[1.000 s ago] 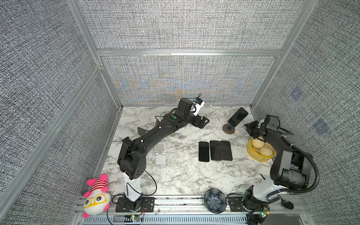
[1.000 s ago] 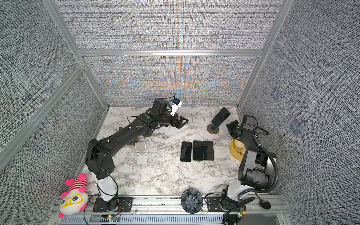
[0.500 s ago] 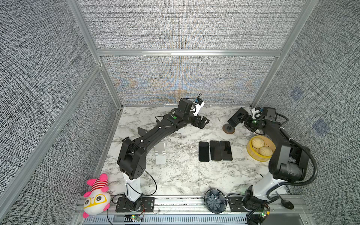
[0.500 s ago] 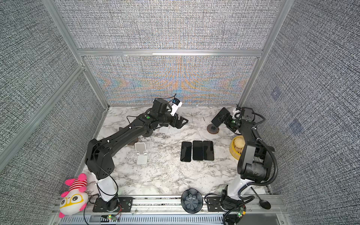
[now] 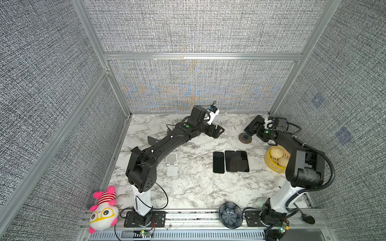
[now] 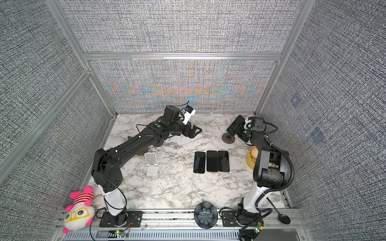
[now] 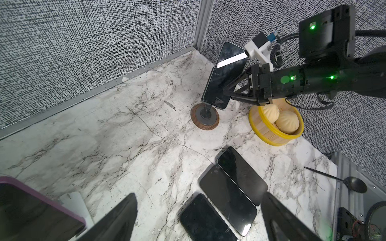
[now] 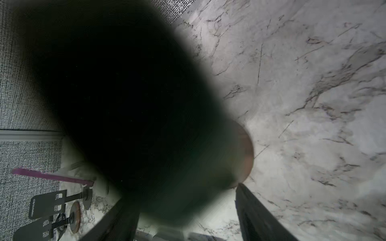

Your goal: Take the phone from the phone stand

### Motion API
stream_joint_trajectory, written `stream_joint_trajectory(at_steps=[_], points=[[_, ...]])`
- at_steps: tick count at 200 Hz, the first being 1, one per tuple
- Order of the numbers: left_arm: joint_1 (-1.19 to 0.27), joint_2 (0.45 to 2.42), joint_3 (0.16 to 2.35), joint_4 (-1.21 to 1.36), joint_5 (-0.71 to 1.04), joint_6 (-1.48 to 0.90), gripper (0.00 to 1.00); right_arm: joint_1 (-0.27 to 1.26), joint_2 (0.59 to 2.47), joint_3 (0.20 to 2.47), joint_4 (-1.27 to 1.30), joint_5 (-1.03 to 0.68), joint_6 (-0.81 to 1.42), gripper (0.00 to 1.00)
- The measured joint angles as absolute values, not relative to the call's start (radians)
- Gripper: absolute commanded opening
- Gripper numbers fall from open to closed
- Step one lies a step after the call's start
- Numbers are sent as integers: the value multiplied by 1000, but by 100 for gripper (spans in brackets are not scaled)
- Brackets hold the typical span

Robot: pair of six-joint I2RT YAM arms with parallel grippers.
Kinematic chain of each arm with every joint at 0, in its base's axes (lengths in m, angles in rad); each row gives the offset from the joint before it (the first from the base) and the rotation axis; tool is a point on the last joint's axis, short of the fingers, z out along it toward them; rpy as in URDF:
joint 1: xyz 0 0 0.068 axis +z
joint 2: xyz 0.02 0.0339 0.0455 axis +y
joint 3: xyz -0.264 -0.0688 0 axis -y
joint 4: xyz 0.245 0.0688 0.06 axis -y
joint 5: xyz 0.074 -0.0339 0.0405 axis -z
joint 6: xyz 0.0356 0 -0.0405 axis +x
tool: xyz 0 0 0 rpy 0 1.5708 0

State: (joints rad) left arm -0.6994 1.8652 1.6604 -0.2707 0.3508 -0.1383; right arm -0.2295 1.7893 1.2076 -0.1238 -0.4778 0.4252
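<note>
A black phone leans tilted on a phone stand with a round wooden base at the back right corner. My right gripper is open, with its jaws on either side of the phone's lower half. In the right wrist view the phone is a dark blur filling the space between the fingers, and marble shows between it and one finger. My left gripper hangs open and empty over the back middle of the table.
Three dark phones lie flat side by side in the middle. A yellow steamer basket with buns stands right of them, under the right arm. A white empty stand, a purple-cased phone, a dark bowl and a spoon are also there.
My right gripper has swung from over the steamer basket back and left to the phone, and its jaws now straddle it. The left arm has not moved.
</note>
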Motion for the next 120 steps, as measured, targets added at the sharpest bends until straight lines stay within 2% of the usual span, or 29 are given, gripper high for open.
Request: stream_joint_trajectory(at_steps=[16, 35, 51, 112, 120], points=[[-699, 1865, 1658, -270, 351, -138, 93, -229, 1789, 1192, -91, -471, 435, 59], [-699, 1865, 1657, -270, 351, -138, 93, -228, 1787, 1171, -49, -467, 443, 58], [-699, 1865, 1657, -270, 352, -139, 93, -227, 1790, 1166, -29, -467, 448, 52], [-699, 1865, 1658, -270, 359, -139, 93, -226, 1821, 1173, 34, -472, 472, 46], [-699, 1865, 1658, -270, 359, -139, 93, -225, 1827, 1178, 36, -472, 472, 43]])
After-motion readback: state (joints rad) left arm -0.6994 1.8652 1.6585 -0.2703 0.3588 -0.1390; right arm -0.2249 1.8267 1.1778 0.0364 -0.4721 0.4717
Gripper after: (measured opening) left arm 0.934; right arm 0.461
